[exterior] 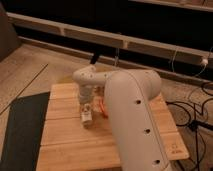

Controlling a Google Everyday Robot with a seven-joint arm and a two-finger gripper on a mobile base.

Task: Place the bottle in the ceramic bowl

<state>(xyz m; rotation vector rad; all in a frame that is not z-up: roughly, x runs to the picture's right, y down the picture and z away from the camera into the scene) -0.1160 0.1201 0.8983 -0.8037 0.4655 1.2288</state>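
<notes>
dim room, with a long pale rail running across the dark back wall and a speckled floor below it. your wooden table (pixel 65 145) sits in the middle of the view, with a dark mat (pixel 20 130) lying along its left edge and loose cables (pixel 192 112) on the floor to the right. the big white arm (pixel 132 115) fills the right half of the table and bends back towards the centre. the gripper (pixel 86 109) points straight down, right over the bottle (pixel 86 119). the small cream bottle is on the boards near the table's middle and seems to touch the gripper's tip. you cannot tell from here whether the gripper is clamped on it or apart. something orange (pixel 102 108) shows just right of the bottle, against the arm.
</notes>
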